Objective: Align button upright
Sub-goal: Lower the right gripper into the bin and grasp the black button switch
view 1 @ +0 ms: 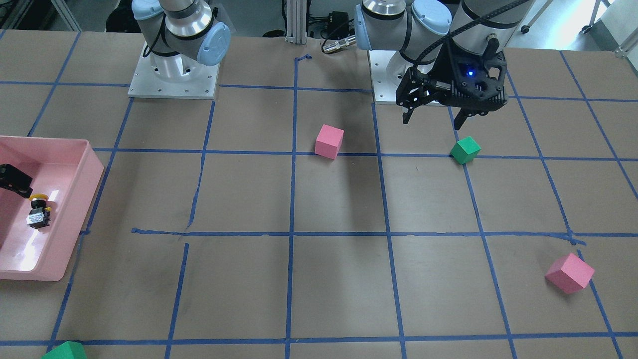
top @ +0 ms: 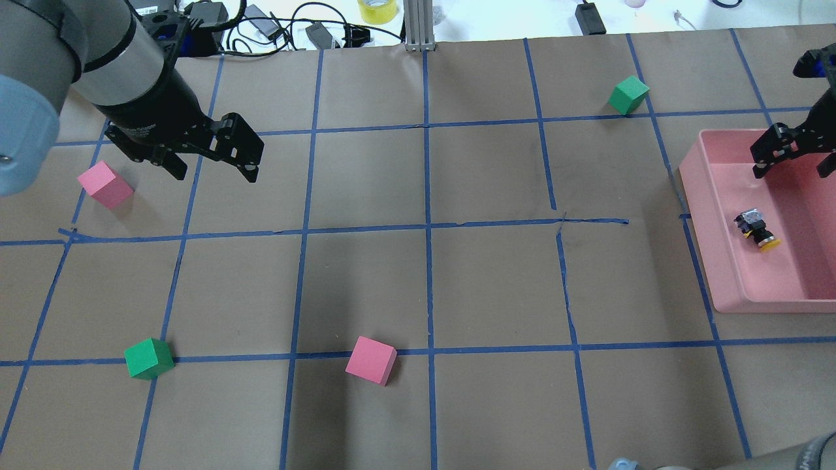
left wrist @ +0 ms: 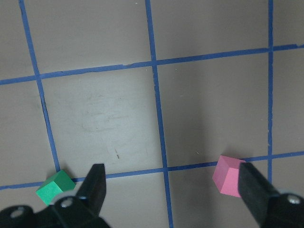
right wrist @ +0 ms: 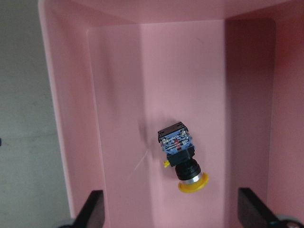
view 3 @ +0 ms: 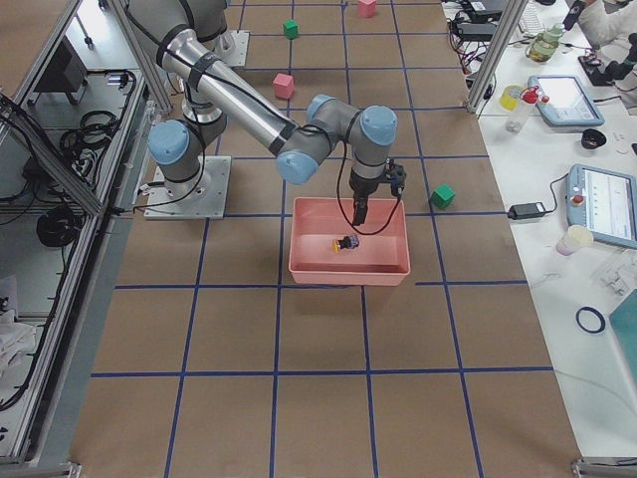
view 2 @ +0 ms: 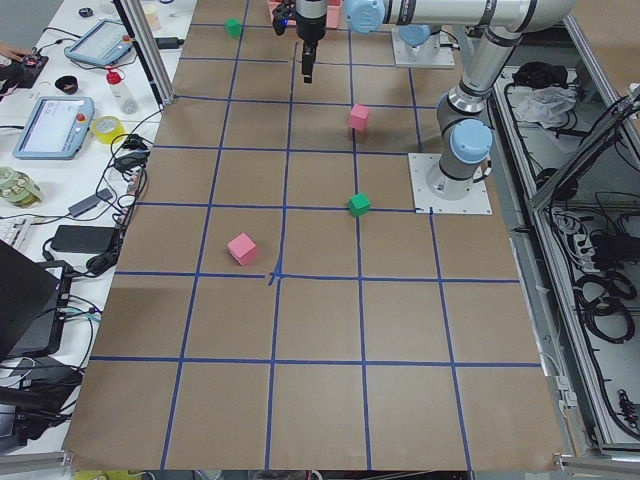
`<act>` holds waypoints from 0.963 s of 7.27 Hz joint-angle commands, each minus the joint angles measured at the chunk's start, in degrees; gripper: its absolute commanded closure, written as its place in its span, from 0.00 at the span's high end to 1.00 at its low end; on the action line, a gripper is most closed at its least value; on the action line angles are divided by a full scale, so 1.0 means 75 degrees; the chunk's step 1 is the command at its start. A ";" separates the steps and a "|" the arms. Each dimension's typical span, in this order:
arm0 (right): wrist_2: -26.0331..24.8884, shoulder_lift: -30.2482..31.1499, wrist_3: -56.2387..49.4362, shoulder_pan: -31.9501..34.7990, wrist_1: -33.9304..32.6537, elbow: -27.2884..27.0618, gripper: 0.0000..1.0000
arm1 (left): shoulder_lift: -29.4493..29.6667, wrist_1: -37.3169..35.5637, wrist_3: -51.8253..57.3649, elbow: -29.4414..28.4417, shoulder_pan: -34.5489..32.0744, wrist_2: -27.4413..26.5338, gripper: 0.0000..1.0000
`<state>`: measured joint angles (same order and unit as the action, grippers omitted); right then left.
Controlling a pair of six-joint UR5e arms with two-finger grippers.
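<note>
Right gripper [right wrist: 171,209], spread wide over the toppled button [right wrist: 183,159] (in tray [right wrist: 71,118]), should straddle its black body squarely.

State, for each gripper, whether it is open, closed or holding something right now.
Left gripper: open, holding nothing.
Right gripper: open, holding nothing, over the button in the pink tub.

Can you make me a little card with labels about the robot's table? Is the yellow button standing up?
button: lying on its side, not upright yet
where: on the floor of the pink bin
right gripper: above the bin, jaws open, holding nothing
left gripper: far from the bin, jaws open, holding nothing
pink cubes: two, outside the bin
green cubes: two, outside the bin
</note>
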<state>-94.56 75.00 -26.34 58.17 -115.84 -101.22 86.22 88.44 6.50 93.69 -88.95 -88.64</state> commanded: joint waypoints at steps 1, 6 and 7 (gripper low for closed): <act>-0.0048 -0.0366 -0.0015 -0.0126 -0.0515 -0.0156 1.00 | 0.0000 -0.0003 0.0000 0.0000 0.0000 -0.0006 1.00; -0.0106 -0.1268 0.0277 -0.0362 -0.1042 -0.0168 1.00 | 0.0000 -0.0015 0.0000 0.0000 0.0000 0.0006 1.00; -0.0118 -0.1386 0.0289 -0.0362 -0.1113 -0.0168 1.00 | 0.0000 -0.0015 0.0000 0.0000 0.0000 0.0006 1.00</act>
<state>-95.28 65.95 -24.55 55.48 -123.40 -102.47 86.22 88.34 6.50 93.69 -88.95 -88.60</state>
